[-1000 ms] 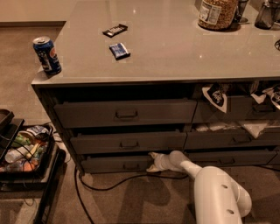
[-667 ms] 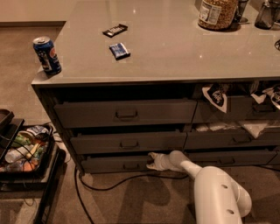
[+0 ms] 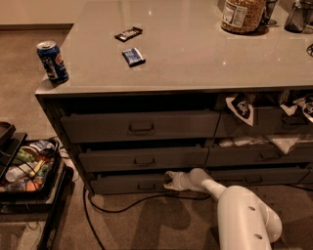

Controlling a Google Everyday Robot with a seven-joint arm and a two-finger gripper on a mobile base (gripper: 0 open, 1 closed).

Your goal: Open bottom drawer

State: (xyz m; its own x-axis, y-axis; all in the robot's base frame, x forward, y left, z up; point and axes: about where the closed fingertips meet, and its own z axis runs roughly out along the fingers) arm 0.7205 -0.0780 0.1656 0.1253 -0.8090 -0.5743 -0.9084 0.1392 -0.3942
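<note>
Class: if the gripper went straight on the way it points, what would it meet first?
Probably the front of the bottom drawer, near its centre pull. The gripper sits low, right beside it, though depth is unclear.

1 counter (image 3: 195, 58) carries 1 blue soda can (image 3: 52, 62), 2 wrapped snacks, namely 1 dark bar (image 3: 128, 33) and 1 blue packet (image 3: 133, 56), and 1 jar (image 3: 240, 14). Below it stand 2 stacks of 3 grey drawer fronts each, 6 in all: the left stack (image 3: 98, 128) and the right stack (image 3: 254, 156). The left stack shows 3 centre pulls, and its lowest front is the 1 bottom drawer (image 3: 122, 184). 1 white arm (image 3: 244, 215) ends in 1 gripper (image 3: 171, 179), at the right end of that front. 2 black-and-white bags (image 3: 240, 107) hang from the right stack's top drawer. On the floor (image 3: 146, 224) are 1 black cable (image 3: 127, 205) and 1 black tray (image 3: 57, 168) of mixed snacks.
</note>
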